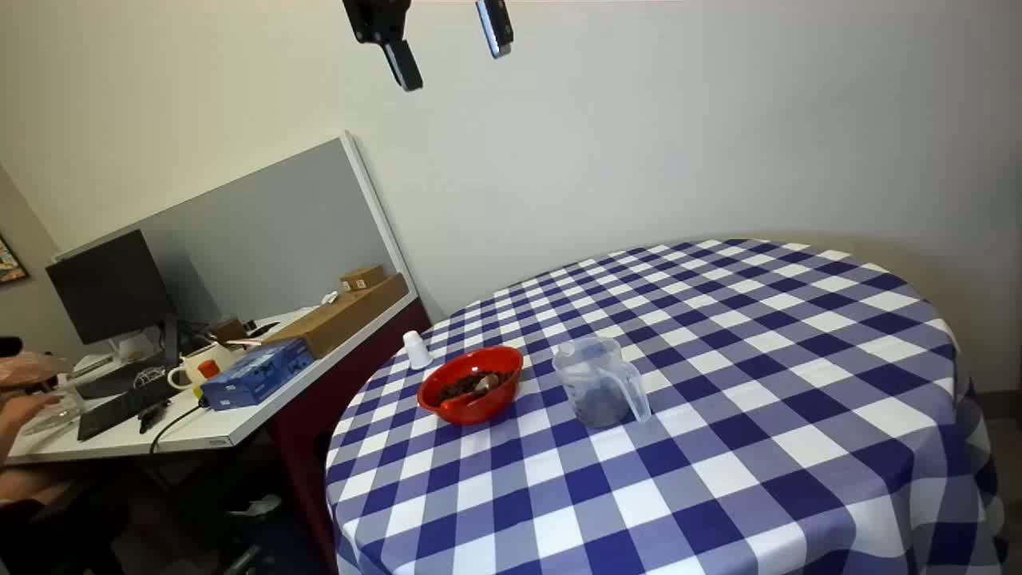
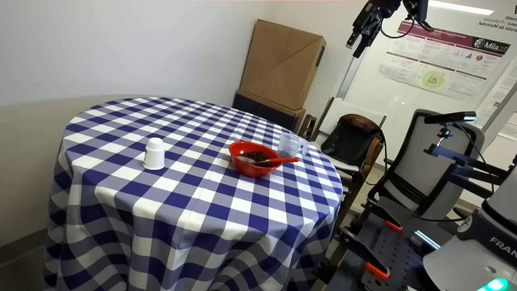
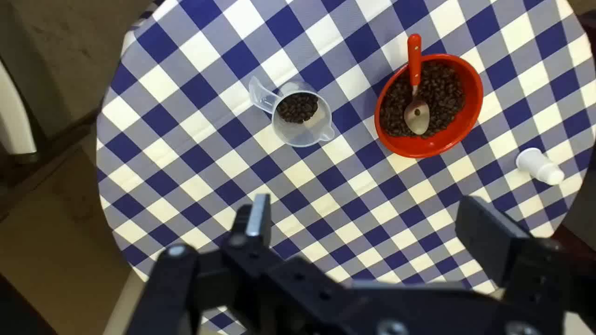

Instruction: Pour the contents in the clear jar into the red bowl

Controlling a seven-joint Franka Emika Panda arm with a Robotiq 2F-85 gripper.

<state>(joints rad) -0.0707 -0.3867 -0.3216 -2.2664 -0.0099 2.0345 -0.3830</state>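
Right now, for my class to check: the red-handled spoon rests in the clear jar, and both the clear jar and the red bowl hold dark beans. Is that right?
Not quite: the red-handled spoon rests in the red bowl, not in the clear jar, as the wrist view shows. The rest is right: both hold dark beans.

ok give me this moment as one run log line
gripper: open, empty, high above table | jar: upright on table, beans inside | bowl: beans inside, spoon across rim | pour: not done
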